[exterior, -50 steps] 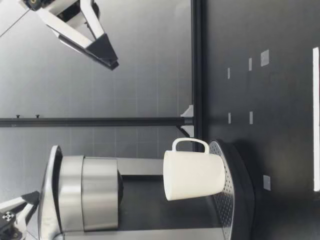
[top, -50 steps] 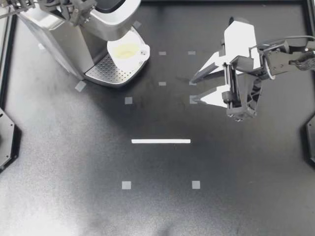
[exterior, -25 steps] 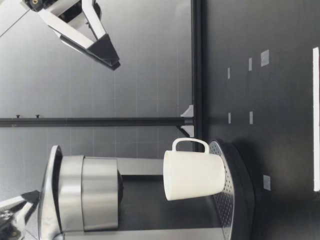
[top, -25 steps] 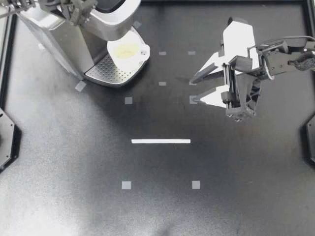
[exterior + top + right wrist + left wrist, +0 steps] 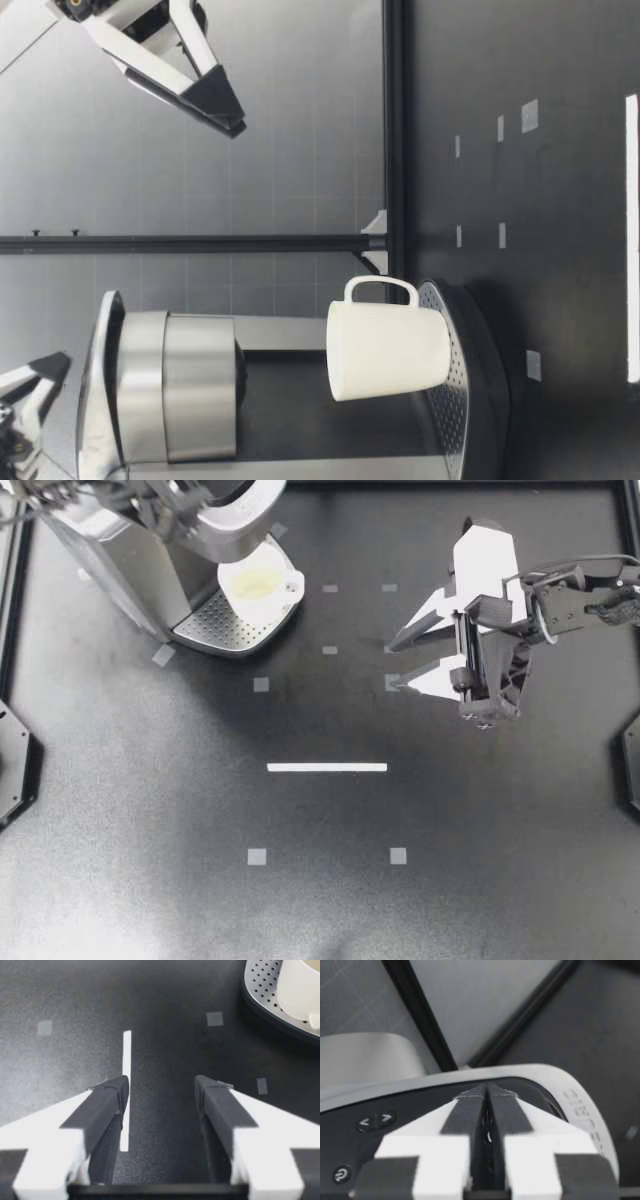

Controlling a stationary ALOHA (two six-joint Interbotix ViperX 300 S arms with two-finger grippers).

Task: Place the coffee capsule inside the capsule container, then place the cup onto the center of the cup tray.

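The cup point(image 5: 258, 583) sits nearer the left end effector point(image 5: 178, 502), fingers pressed together over the coffee machine point(image 5: 130, 570); right end effector point(image 5: 392, 665) gapes empty, well apart.

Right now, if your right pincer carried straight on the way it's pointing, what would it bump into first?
Probably the bare table, close to the white strip: my right pincer slants down toward it with nothing between. The cup stands well off to one side.
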